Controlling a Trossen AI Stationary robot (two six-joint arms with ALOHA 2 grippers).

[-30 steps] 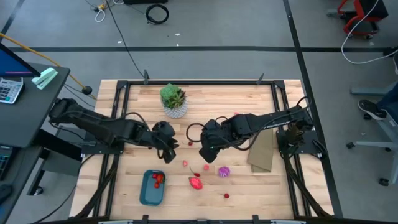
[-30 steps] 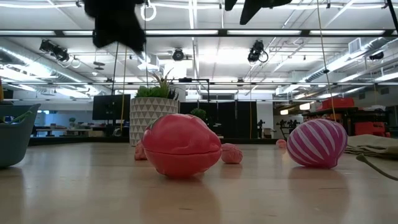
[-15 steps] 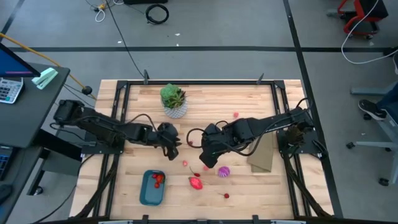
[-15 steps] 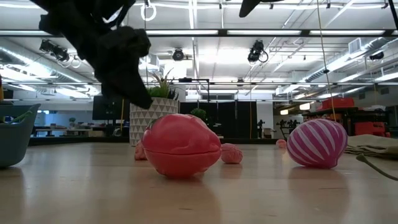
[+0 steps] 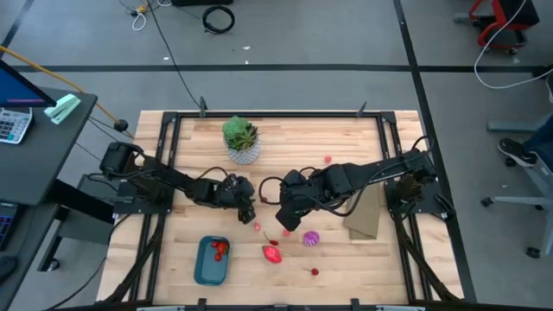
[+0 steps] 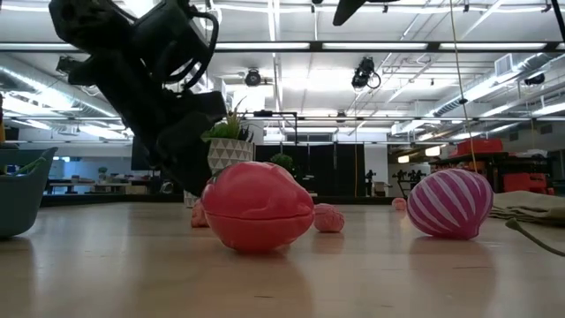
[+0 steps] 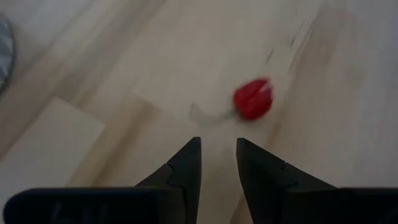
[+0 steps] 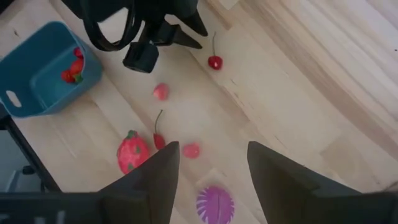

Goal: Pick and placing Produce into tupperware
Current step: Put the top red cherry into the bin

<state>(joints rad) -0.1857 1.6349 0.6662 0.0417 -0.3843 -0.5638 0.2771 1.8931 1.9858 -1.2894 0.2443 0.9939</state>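
Several small red round produce pieces lie loose on the pale wooden tabletop (image 5: 181,181) between my two arms. I have the left gripper (image 7: 217,152) low over a small red cherry-like piece (image 7: 253,99), fingers only narrowly parted and empty, lined up so the piece sits just ahead of the tips; I judge that gap tight for a clean pinch. The right gripper (image 8: 208,165) waits above, half open, holding nothing, over another tiny red piece (image 8: 191,150) and the purple ribbed ball (image 8: 215,203), with the oval red-pink fruit (image 8: 133,153) beside them. The shallow blue-teal plastic tray (image 8: 25,93) sits near the table's front edge, already holding red pieces. The low view hides the left fingertips behind the pink fruit
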